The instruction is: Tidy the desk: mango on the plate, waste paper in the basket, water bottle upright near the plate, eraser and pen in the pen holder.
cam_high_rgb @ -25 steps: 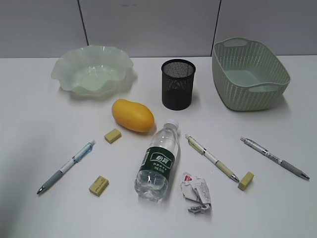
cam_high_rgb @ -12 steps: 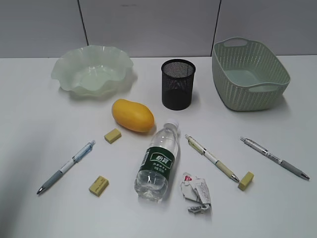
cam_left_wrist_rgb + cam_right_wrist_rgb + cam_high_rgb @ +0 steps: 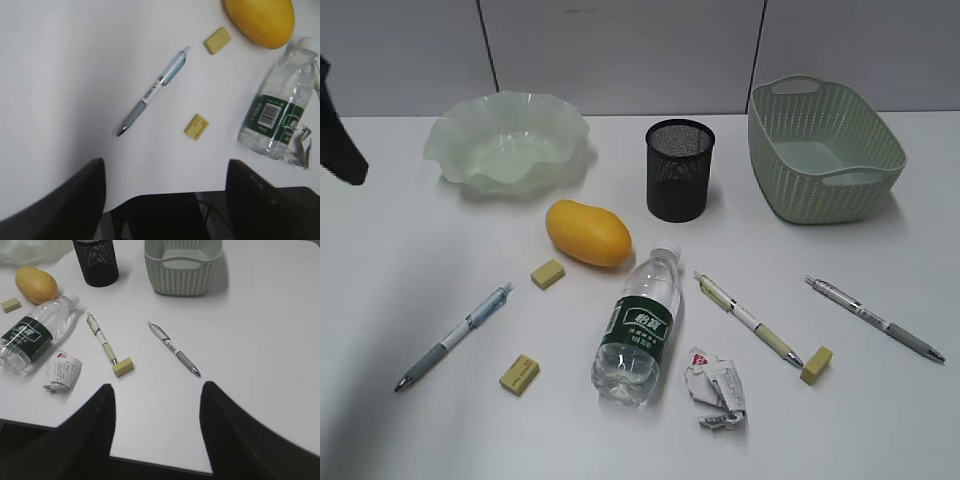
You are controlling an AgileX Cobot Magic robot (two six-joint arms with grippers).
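We see the desk [image 3: 380, 300] with nothing yet tidied. The mango [image 3: 588, 233] lies on the bare tabletop just in front of the plate [image 3: 450, 135], which sits at the back left, and left of the pen holder [image 3: 679, 170] standing upright at the back centre. The basket [image 3: 820, 150] stands at the back right. The water bottle [image 3: 640, 327] lies on its side in the middle, cap pointing toward the pen holder, and the waste paper [image 3: 717, 389] rests just beside its base on the right. Three pens lie flat: a blue pen [image 3: 455, 335] at the left, a yellow-green pen [image 3: 748, 318] right of the bottle, and a grey pen [image 3: 875, 318] further right. Three yellow erasers sit apart: one eraser [image 3: 548, 274] beside the mango, a front eraser [image 3: 519, 374] near the blue pen, and a right eraser [image 3: 816, 364] touching the yellow-green pen's tip. Our left gripper [image 3: 165, 200] hangs above the desk's near edge with its fingers spread and holding nothing; our right gripper [image 3: 157, 435] likewise hovers, parted and empty.
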